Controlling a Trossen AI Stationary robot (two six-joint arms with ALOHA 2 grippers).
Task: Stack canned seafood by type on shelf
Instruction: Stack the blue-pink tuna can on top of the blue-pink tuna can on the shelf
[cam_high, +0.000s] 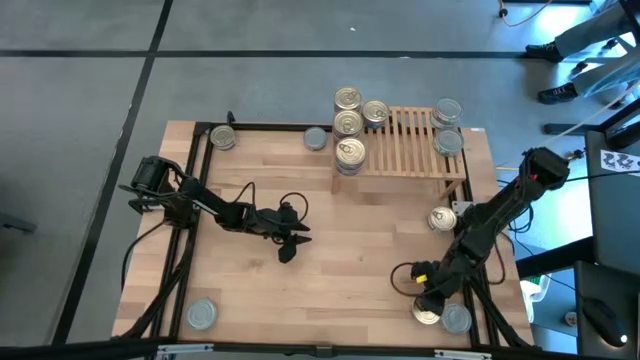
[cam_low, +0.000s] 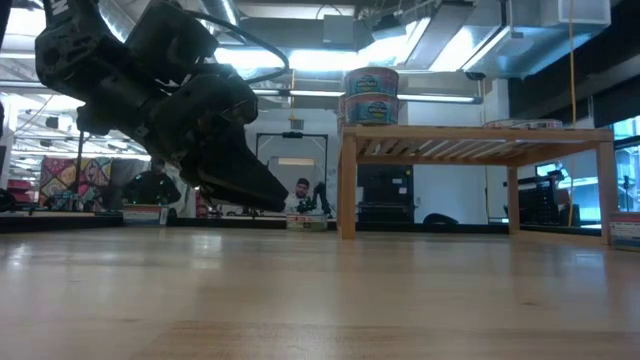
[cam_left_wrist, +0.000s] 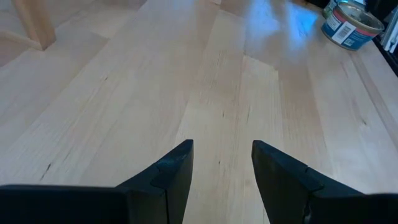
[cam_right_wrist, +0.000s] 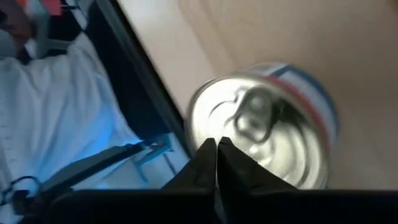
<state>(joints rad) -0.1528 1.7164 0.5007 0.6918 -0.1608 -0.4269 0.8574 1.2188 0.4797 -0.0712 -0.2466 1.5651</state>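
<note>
My right gripper (cam_right_wrist: 216, 152) is pinched together on a pull-tab can (cam_right_wrist: 264, 134). Right arm's nearer; left gripper (cam_left_wrist: 221, 168) sits apart mid-bench.

Tins (cam_high: 349, 125): gold/silver tops, blue-white labels w/ red stripe. Shelf (cam_high: 412, 142): pale wood slats. Grippers black.

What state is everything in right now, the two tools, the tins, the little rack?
left tool: open, empty, hovering over bare tabletop.
right tool: shut, fingers together, holding a tin at the table's near right corner.
tin under right tool: upright, pull-tab top, gripped.
shelf: standing, tins stacked at both ends, middle slats bare.
loose tins: upright, scattered around the table's edges.
</note>
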